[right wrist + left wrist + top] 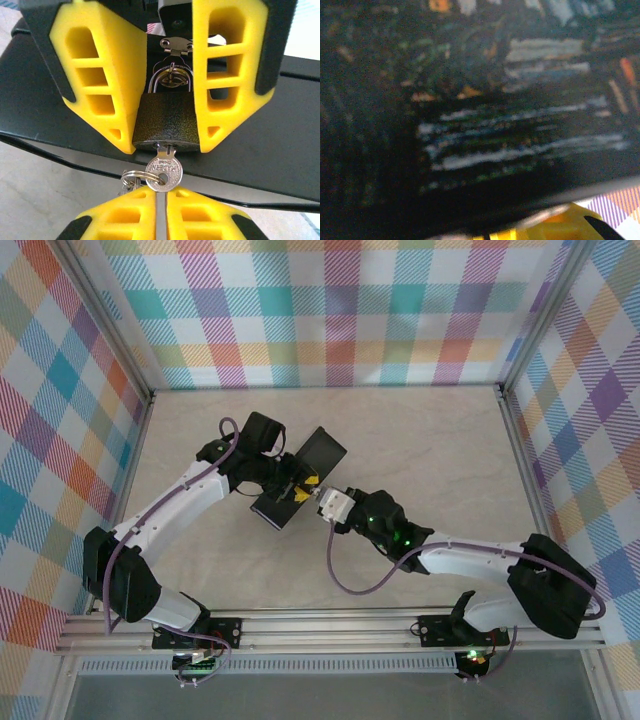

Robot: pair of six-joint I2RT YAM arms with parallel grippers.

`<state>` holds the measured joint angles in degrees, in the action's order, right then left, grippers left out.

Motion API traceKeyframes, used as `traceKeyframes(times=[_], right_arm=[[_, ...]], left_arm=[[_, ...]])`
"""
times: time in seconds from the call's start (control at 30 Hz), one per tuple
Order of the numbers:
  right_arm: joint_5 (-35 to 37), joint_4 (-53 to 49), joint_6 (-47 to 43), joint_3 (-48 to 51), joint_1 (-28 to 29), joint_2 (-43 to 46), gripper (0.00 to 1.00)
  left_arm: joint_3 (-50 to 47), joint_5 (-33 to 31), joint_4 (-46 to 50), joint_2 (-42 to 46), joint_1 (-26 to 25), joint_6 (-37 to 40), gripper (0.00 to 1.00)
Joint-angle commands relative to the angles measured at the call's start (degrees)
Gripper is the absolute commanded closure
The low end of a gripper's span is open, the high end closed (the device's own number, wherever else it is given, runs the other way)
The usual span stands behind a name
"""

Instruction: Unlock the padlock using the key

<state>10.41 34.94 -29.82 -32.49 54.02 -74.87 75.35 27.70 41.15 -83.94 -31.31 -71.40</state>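
Observation:
A dark padlock (165, 122) hangs by its shackle from the silver hasp (175, 46) of a black box (280, 140). My left gripper (166, 145) comes in from above, its yellow fingers (100, 85) shut on both sides of the padlock's body. The key (164, 172) is pushed into the keyhole underneath, and a key ring (131, 179) hangs from its round head. My right gripper (161, 196) sits just below the key's head, shut to a thin slit with nothing between the fingers. From above, the left gripper (303, 488) and right gripper (320, 500) meet at the box's (320, 452) front edge.
The box lies tilted in the middle of the beige table (420, 440), walled by plaid panels (330, 310). The left wrist view is blurred, with the dark painted lid (510, 125) close up and a yellow finger (560, 222) at the bottom. Bare tabletop lies to the right and behind.

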Motion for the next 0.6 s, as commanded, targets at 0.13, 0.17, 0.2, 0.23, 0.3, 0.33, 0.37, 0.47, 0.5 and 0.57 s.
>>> traceKeyframes(times=[0.13, 0.17, 0.2, 0.23, 0.3, 0.33, 0.37, 0.47, 0.5, 0.57], right_arm=[[-4.72, -5.71, 5.32, -3.94, 0.78, 3.43, 0.76], [-3.13, -4.55, 2.79, -2.79, 0.82, 3.94, 0.73], [-2.0, -3.48, 0.25, -1.86, 0.82, 4.39, 0.72], [-0.64, -2.34, -2.85, -1.05, 0.8, 4.72, 0.71], [0.88, -0.3, -8.2, -0.4, 0.71, 4.83, 0.7], [1.01, 0.07, -10.4, -0.63, 0.69, 4.67, 0.71], [0.81, 0.04, -12.36, -1.17, 0.73, 4.36, 0.71], [-0.32, 0.76, -16.37, -2.41, 0.69, 2.92, 0.74], [-0.64, 0.77, -17.5, -2.9, 0.74, 2.32, 0.75], [-0.91, 0.19, -19.86, -3.87, 0.73, 1.03, 0.75]], left_arm=[[0.11, 0.77, -5.67, 0.01, 0.77, -0.08, 1.0], [0.4, 0.84, -5.35, -0.12, 0.81, 0.15, 1.0], [0.65, 0.93, -5.0, -0.25, 0.9, 0.41, 1.0], [0.89, 1.03, -4.65, -0.44, 0.9, 0.7, 1.0], [1.19, 1.26, -3.96, -0.59, 0.9, 1.06, 1.0], [1.42, 1.33, -3.68, -0.69, 0.9, 1.25, 1.0], [1.73, 1.43, -3.35, -0.78, 0.9, 1.47, 1.0], [2.21, 1.45, -2.52, -0.87, 0.9, 1.87, 1.0], [2.28, 1.52, -2.48, -0.83, 0.9, 1.87, 1.0], [2.26, 1.35, -2.55, -0.72, 0.9, 1.79, 1.0]])
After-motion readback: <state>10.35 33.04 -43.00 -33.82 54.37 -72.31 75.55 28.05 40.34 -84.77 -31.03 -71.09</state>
